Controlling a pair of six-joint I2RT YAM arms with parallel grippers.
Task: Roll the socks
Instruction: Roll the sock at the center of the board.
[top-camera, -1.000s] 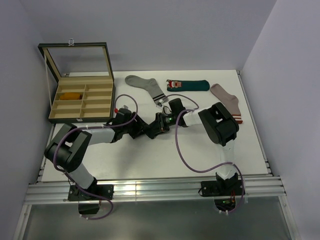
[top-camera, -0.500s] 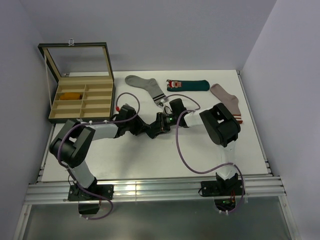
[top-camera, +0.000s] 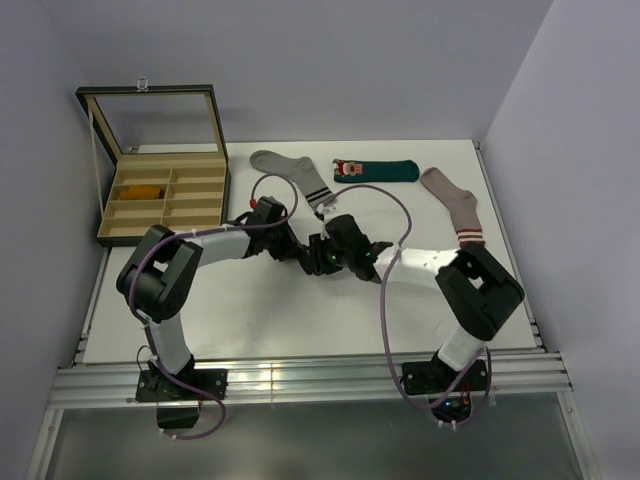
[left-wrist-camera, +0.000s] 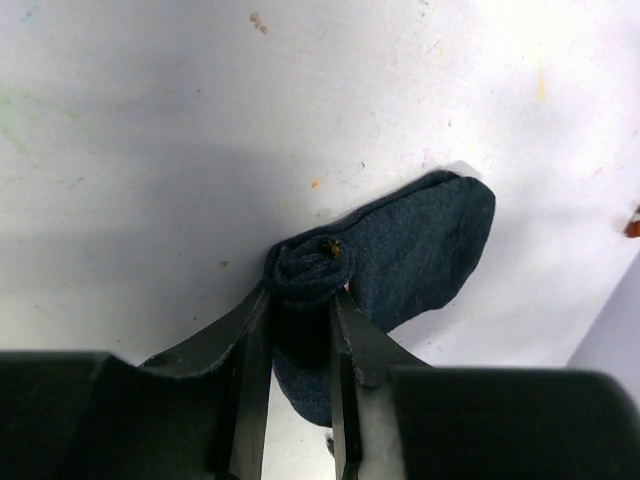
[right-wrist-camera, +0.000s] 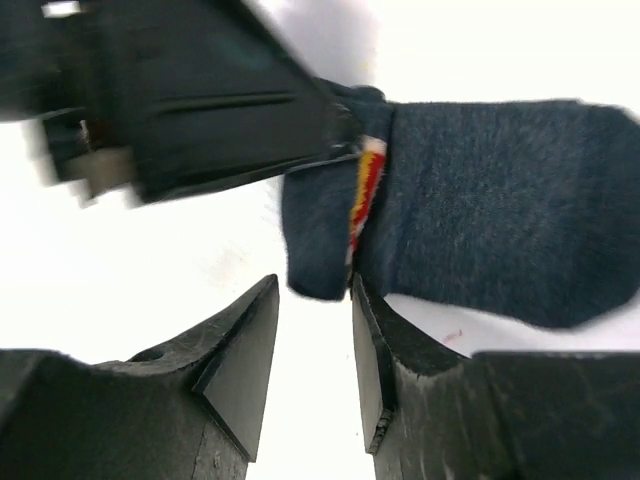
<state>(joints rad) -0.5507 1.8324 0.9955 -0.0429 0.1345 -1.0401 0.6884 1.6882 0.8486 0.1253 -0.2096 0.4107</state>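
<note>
At mid-table, left claw (left-wrist-camera: 300, 300) pinches the rolled navy sock (left-wrist-camera: 420, 240); right claw (right-wrist-camera: 314, 292) stands parted, empty.

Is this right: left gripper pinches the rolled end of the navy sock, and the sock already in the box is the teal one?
No. The sock in the box is the mustard-orange sock, not the teal one; the top view shows the teal sock lying flat outside it. The left gripper does pinch the navy sock at its rolled end.
</note>
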